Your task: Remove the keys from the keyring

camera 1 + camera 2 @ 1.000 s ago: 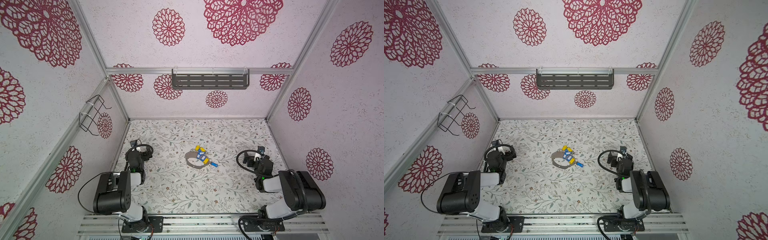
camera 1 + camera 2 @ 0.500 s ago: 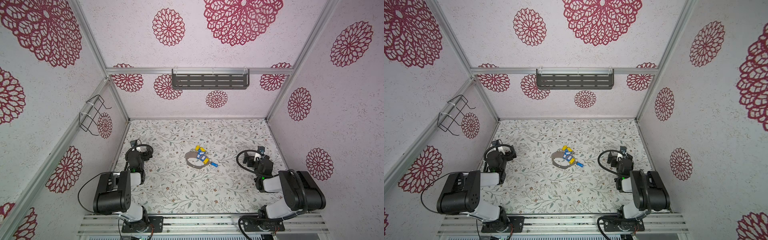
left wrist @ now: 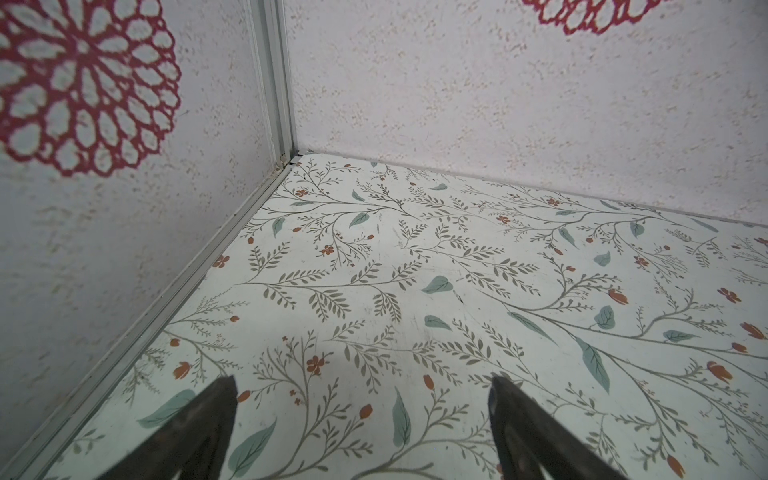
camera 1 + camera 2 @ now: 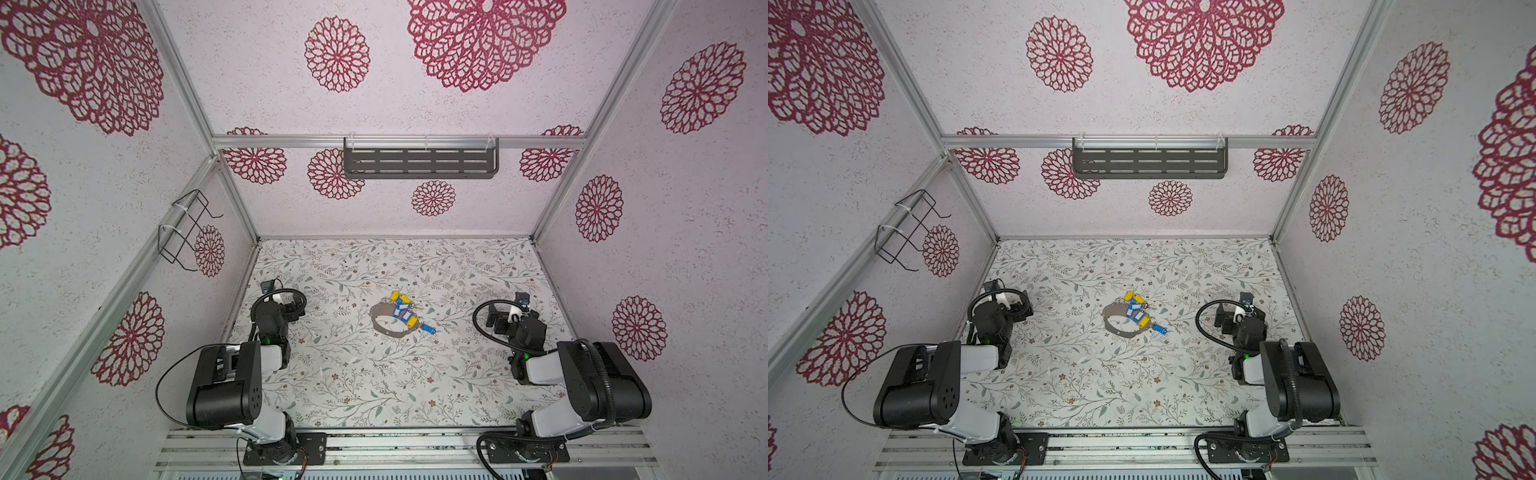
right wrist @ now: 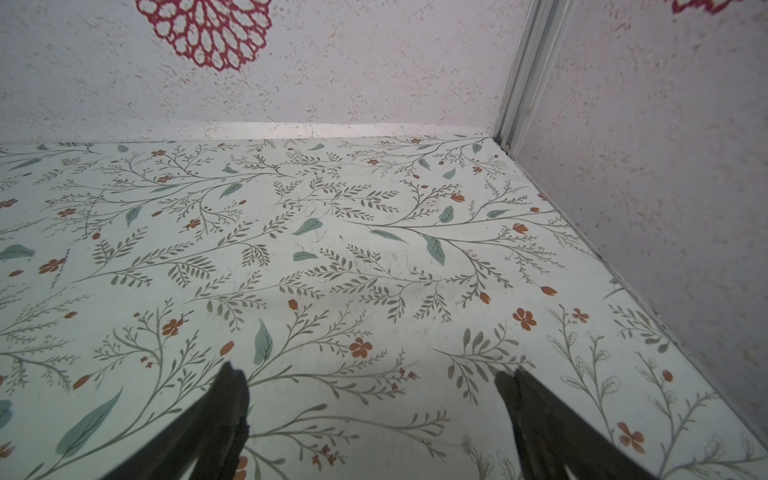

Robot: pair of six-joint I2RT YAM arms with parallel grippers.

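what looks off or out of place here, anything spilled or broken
Nothing stands out. The keyring lies on the table with the keys bunched on it; the left gripper and right gripper sit open, well apart from it.

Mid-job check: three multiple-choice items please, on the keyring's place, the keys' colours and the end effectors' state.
1. Where does the keyring lie? A) middle of the table B) at the table's front edge C) lifted in the air
2. What colours are the keys? A) red and green B) yellow and blue C) all black
3. How are the left end effector and right end effector? A) both shut B) both open, empty C) both gripping keys

Key: 1 A, both top views show it flat mid-table; 2 B, yellow and blue plastic shows, with white labels; 3 B, each wrist view shows jaws spread over bare table.
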